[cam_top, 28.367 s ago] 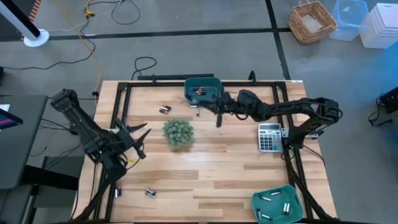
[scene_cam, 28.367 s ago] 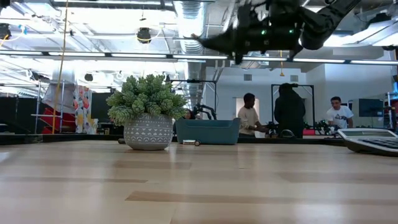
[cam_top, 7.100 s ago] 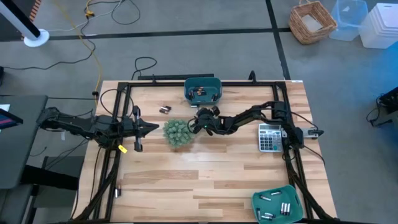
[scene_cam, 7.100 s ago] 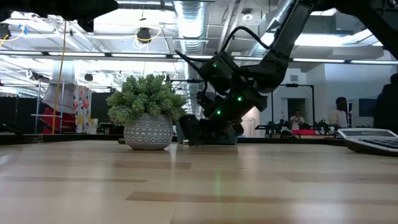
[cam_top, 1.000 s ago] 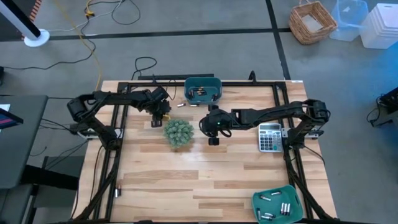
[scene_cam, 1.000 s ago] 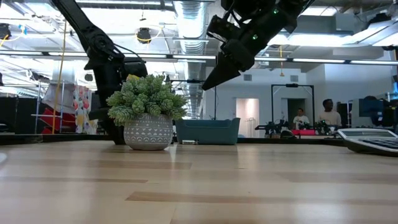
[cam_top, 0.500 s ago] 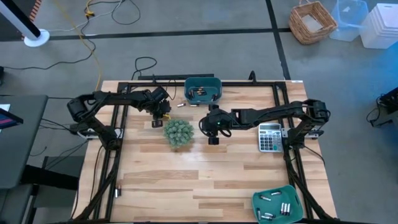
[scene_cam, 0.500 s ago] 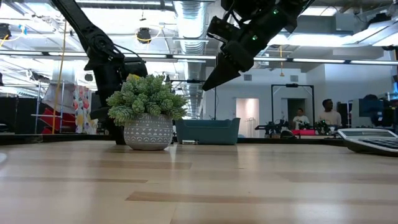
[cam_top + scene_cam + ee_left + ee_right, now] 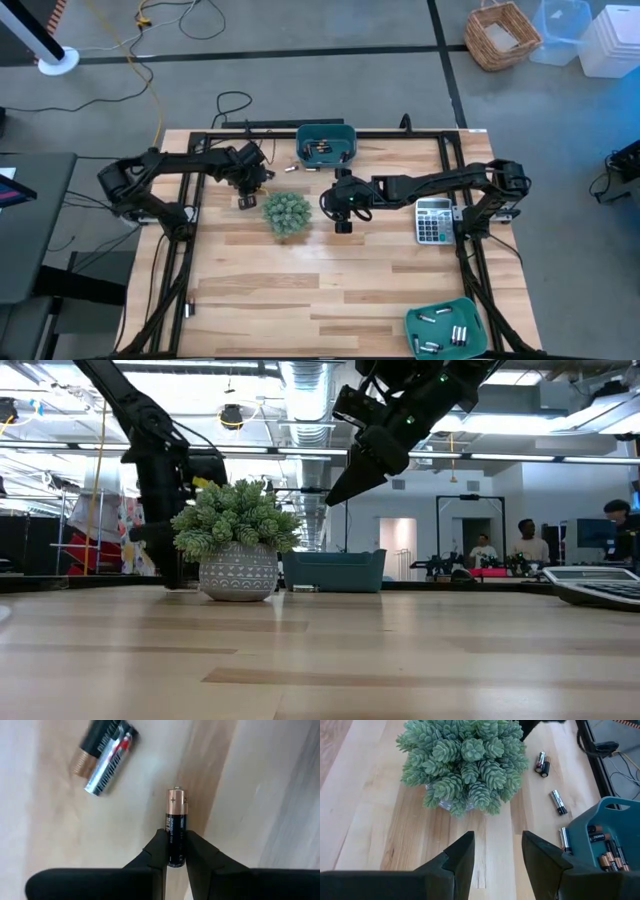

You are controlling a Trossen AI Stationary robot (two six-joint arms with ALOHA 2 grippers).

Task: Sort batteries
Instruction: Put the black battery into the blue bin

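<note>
A robotics lab: exposed ceiling ducts (image 9: 300, 385), floor cables (image 9: 150, 60), people (image 9: 483, 550) at distant workbenches.

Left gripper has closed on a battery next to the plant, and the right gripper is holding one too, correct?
Not quite. The left gripper does grip a battery, but the right gripper is open and empty beside the plant, as the right wrist view shows.
</note>
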